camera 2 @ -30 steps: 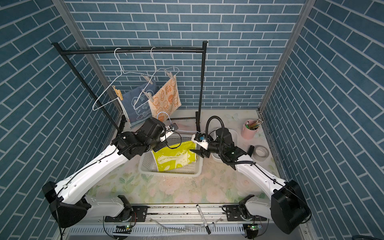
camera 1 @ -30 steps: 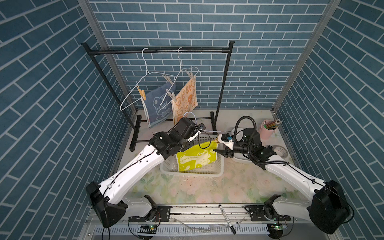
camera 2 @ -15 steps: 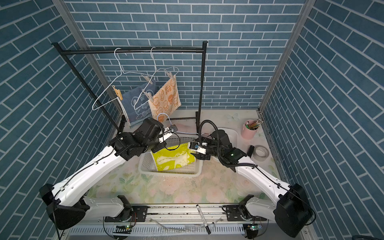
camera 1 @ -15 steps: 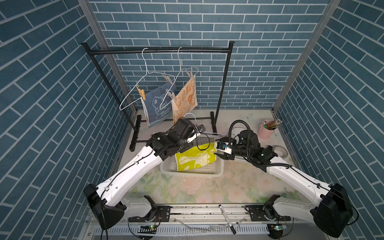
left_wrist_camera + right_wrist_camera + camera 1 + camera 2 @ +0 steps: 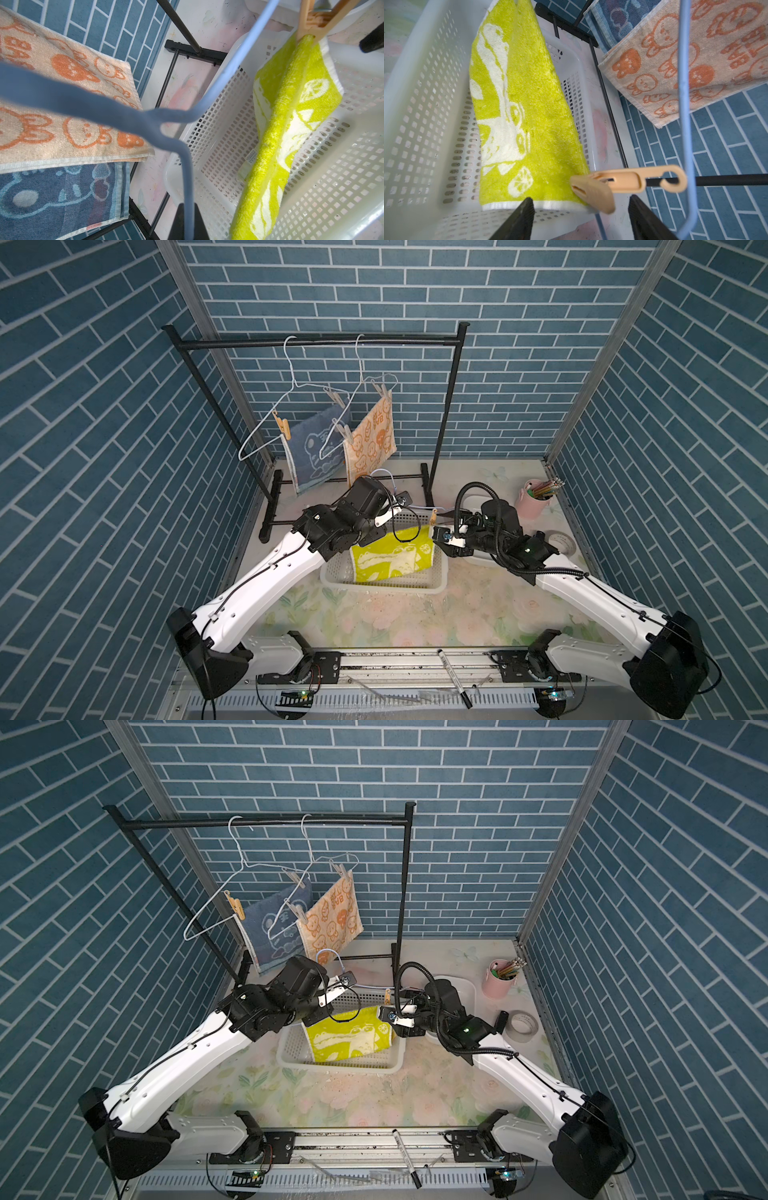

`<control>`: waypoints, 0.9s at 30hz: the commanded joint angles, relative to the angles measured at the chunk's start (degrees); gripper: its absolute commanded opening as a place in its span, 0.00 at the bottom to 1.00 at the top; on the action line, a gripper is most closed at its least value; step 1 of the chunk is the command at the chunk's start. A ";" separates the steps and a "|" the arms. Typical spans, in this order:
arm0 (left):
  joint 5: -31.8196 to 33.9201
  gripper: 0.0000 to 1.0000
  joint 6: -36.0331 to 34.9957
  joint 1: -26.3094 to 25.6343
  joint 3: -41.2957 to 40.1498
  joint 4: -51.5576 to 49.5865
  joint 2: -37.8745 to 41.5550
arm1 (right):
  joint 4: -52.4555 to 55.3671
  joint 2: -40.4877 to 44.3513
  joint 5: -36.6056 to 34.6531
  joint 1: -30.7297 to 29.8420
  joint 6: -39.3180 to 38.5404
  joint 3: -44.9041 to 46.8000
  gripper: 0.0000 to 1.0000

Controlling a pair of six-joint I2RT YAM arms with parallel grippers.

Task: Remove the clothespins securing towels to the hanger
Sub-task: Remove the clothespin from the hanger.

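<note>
My left gripper point(image 5: 188, 207) is shut on the neck of a light blue wire hanger point(image 5: 228, 62), holding it over the white basket point(image 5: 415, 585). A yellow-green towel point(image 5: 390, 560) hangs from that hanger into the basket, pinned by a tan clothespin point(image 5: 618, 182) at its corner. My right gripper point(image 5: 580, 199) is open, its black fingers point(image 5: 523, 216) standing on either side of this clothespin without touching it. On the rack, a blue towel point(image 5: 311, 452) and an orange towel point(image 5: 372, 439) hang from white hangers. They are held by a tan clothespin point(image 5: 282, 427) and pale clothespins point(image 5: 345, 433).
A black rack point(image 5: 320, 342) stands at the back, with its foot bars just behind the basket. At the right are a white tub point(image 5: 473, 502), a pink cup of pencils point(image 5: 534, 499) and a tape roll point(image 5: 561, 541). A marker point(image 5: 453, 672) lies on the front rail.
My right gripper has moved left, closer to the tan clothespin, and its jaws have spread a little wider. The left arm has shifted slightly with the hanger and towel.
</note>
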State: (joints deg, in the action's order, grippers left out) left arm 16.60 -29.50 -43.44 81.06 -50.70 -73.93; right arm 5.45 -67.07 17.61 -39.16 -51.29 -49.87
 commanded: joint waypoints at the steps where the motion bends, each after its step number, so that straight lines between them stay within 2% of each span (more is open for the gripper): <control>1: -0.84 0.00 -0.30 0.29 0.24 -0.46 0.82 | 0.46 -1.40 -0.14 -0.21 -2.57 -2.63 0.74; 12: -1.62 0.00 -0.55 0.42 0.29 0.07 0.45 | -6.27 -4.21 6.68 -0.22 3.29 -3.47 0.74; 21: -1.40 0.00 -0.54 0.90 0.12 -0.10 0.79 | 6.58 -1.12 8.52 -0.38 1.46 -5.13 0.66; 27: -1.53 0.00 -0.74 1.22 -0.17 -0.03 0.73 | 9.20 0.03 8.14 -0.45 0.45 -6.16 0.61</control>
State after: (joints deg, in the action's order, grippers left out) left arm 15.31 -30.15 -42.65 81.06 -50.68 -73.93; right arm 11.20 -68.12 24.27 -39.29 -48.62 -53.91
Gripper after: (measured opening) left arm 0.072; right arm 0.609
